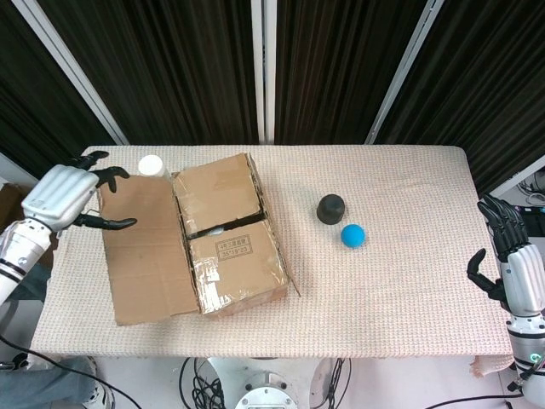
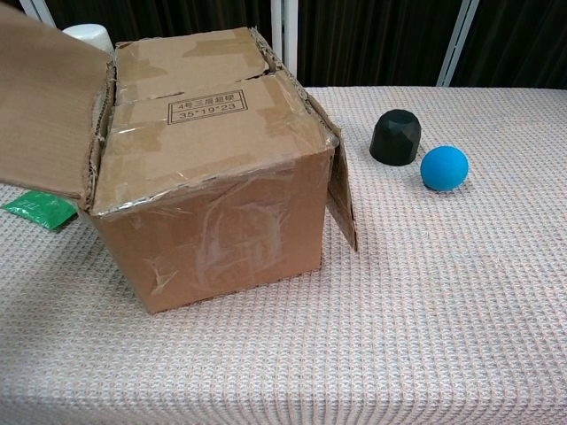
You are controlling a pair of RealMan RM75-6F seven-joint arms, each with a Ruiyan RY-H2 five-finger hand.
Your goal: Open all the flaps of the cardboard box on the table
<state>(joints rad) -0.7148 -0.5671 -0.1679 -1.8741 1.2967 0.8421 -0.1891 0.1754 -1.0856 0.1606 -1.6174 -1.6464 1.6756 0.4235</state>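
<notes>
The cardboard box (image 1: pixel 230 230) stands left of the table's middle; the chest view shows it close up as box (image 2: pixel 208 186). Its left flap (image 1: pixel 145 247) is folded out to the left and stands out nearly level in the chest view as left flap (image 2: pixel 44 124). The right flap (image 1: pixel 286 266) hangs down the box's right side. Two inner flaps lie flat on top, with a dark gap between them. My left hand (image 1: pixel 68 194) is at the left flap's far corner, fingers spread, holding nothing. My right hand (image 1: pixel 509 264) hangs open off the table's right edge.
A black dome-shaped object (image 1: pixel 331 208) and a blue ball (image 1: pixel 353 235) lie right of the box. A white cup (image 1: pixel 151 165) stands behind the left flap. A green packet (image 2: pixel 35 210) lies under that flap.
</notes>
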